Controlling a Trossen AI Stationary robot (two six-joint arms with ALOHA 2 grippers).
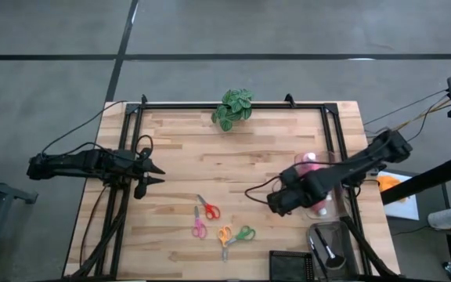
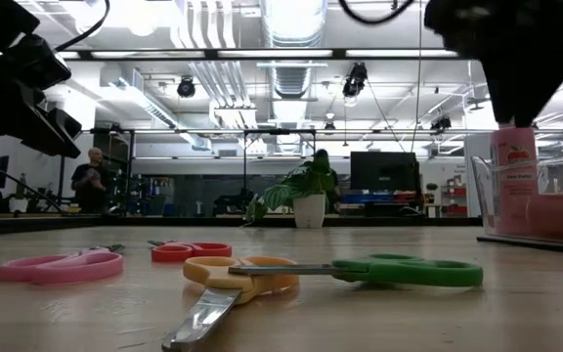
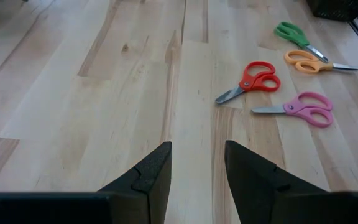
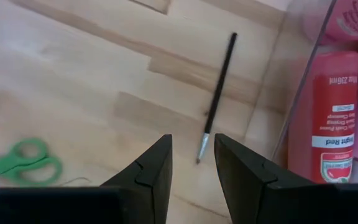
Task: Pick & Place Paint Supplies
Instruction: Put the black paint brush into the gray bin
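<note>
Black are my right fingers [image 4: 191, 165], standing apart with a narrow gap and holding nothing, well above a thin dark-handled brush [image 4: 218, 93] that lies flat on the wooden surface [image 4: 73, 81]. The tip of the brush points toward my gap. Just beside the brush is a clear container [image 4: 303, 87]; inside it lies a red bottle [image 4: 325, 112], and pink bottles [image 4: 353, 18] are next to it. In the high view this container [image 1: 337, 205] is at the right edge of the surface, under my right arm.

My left fingers [image 3: 197, 171] are also apart and empty, above bare wood at the left side. Farther out I see four scissors: red [image 3: 250, 79], pink [image 3: 303, 108], orange [image 3: 312, 61] and green [image 3: 296, 34]. A green plant [image 1: 233, 108] stands at the far edge.
</note>
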